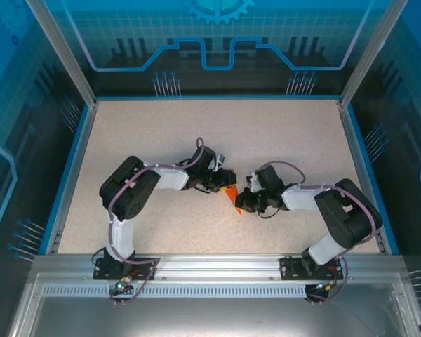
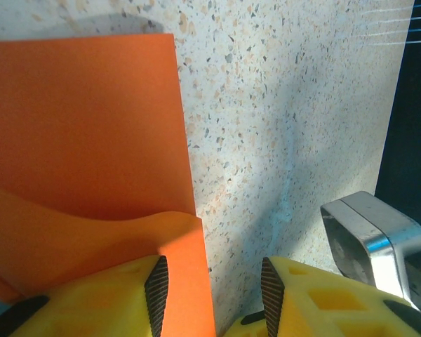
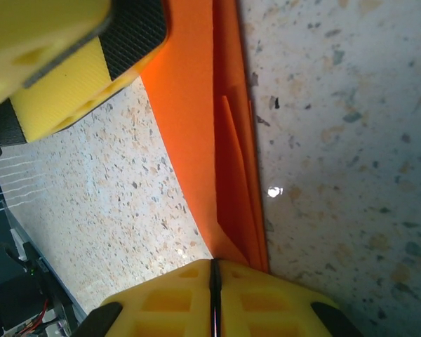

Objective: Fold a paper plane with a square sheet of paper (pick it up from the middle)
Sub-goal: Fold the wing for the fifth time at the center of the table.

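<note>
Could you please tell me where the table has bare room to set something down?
The far half of the table, up to the back rail, is bare. It is crowded at the centre, where the left gripper and right gripper meet at the orange paper.

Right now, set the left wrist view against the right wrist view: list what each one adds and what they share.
Left wrist view: the orange paper as a broad flat panel with a curled flap, the left gripper open over its edge, and a silver metal part. Right wrist view: the right gripper shut on the paper's narrow stacked folds. Both: the orange paper, the speckled table and the left gripper's yellow fingers.
</note>
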{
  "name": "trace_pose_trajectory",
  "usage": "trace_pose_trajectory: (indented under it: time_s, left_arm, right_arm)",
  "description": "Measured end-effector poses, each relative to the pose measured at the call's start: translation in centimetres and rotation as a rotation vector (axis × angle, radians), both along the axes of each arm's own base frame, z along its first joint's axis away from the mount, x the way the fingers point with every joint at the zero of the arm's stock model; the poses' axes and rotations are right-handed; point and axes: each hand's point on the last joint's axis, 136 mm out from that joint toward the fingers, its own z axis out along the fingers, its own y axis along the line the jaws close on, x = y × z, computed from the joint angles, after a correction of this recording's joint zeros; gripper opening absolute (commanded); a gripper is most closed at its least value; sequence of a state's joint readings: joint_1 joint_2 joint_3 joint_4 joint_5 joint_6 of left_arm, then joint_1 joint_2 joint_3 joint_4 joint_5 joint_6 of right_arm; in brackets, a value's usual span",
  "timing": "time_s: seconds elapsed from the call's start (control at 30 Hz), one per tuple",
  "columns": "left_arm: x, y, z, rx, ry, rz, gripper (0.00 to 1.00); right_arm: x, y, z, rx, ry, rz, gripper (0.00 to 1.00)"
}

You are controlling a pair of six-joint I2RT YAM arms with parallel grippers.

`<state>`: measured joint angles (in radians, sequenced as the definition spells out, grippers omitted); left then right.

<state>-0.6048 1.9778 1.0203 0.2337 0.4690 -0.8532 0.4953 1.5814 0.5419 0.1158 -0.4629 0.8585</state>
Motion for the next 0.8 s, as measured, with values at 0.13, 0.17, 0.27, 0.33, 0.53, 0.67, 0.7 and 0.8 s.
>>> trace_pose_trajectory:
  time_s: [0.13, 0.17, 0.27, 0.33, 0.53, 0.67, 0.7, 0.8]
  left_arm:
    - [0.0, 0.0, 0.0, 0.001, -0.005, -0.005, 0.43]
    - [0.0, 0.0, 0.0, 0.002, -0.008, -0.007, 0.43]
    - [0.0, 0.0, 0.0, 0.003, -0.01, -0.01, 0.43]
    - [0.0, 0.0, 0.0, 0.003, -0.01, -0.01, 0.43]
    - [0.0, 0.0, 0.0, 0.003, -0.01, -0.01, 0.42]
    - [0.0, 0.0, 0.0, 0.003, -0.01, -0.01, 0.42]
    - [0.0, 0.0, -0.1, 0.003, -0.01, -0.01, 0.42]
    - [0.0, 0.0, -0.1, 0.004, -0.009, -0.01, 0.42]
  right_arm:
    - [-0.1, 0.1, -0.1, 0.032, -0.006, 0.004, 0.1]
    - [-0.2, 0.2, -0.1, 0.036, -0.006, 0.006, 0.09]
    - [-0.1, 0.1, 0.0, 0.038, -0.011, 0.004, 0.1]
    - [-0.3, 0.0, 0.0, 0.036, -0.008, 0.005, 0.09]
    - [-1.4, -0.6, 0.1, 0.017, 0.006, 0.019, 0.09]
    - [-2.0, -0.9, -0.1, 0.005, 0.012, 0.034, 0.09]
    - [-2.0, -0.9, -0.1, 0.002, 0.011, 0.037, 0.09]
    - [-2.2, -1.1, -0.2, -0.019, 0.008, 0.048, 0.08]
